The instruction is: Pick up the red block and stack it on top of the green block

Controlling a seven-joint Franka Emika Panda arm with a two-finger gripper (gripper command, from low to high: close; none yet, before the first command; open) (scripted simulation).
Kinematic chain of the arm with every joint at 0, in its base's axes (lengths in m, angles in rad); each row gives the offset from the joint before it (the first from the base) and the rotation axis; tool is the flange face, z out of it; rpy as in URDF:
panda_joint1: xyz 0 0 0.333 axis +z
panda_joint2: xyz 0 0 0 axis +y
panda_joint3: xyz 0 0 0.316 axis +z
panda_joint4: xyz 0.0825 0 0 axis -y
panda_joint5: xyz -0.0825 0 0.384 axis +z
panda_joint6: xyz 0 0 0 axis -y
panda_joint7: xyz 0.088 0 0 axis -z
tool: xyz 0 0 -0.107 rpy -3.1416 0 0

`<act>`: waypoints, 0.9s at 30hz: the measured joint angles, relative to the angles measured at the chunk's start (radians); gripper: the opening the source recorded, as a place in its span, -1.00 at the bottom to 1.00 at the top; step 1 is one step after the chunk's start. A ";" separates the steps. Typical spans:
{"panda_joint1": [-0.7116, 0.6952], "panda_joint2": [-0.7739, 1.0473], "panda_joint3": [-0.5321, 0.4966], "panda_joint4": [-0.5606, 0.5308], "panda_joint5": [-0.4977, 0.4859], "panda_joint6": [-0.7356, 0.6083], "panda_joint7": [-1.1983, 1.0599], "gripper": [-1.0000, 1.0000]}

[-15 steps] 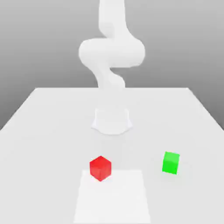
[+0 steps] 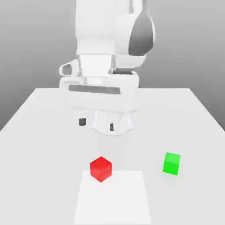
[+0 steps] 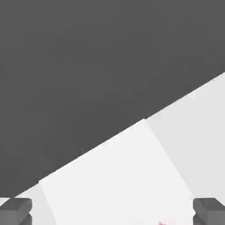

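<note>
The tool [image 2: 97, 124] hangs open and empty, at twelve o'clock from the red block [image 2: 101, 169] on the table [image 2: 39, 176]; the green block [image 2: 172, 164] lies at three o'clock from the red. Descending without matching the red block's turned faces could pinch corners, twisting it away.

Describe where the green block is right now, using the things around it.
In the exterior view, the green block sits on the table toward that view's right, beyond the red block.
</note>
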 joint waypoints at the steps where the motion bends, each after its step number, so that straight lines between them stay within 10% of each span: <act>1: -0.012 0.052 0.009 -0.031 -0.008 0.040 0.042 0.00; 12: 0.006 0.447 -0.049 -0.050 -0.130 0.361 0.205 0.00; 13: 0.016 0.463 -0.060 -0.049 -0.136 0.375 0.210 -1.00; 27: -0.011 0.292 -0.012 -0.068 -0.065 0.227 0.156 -1.00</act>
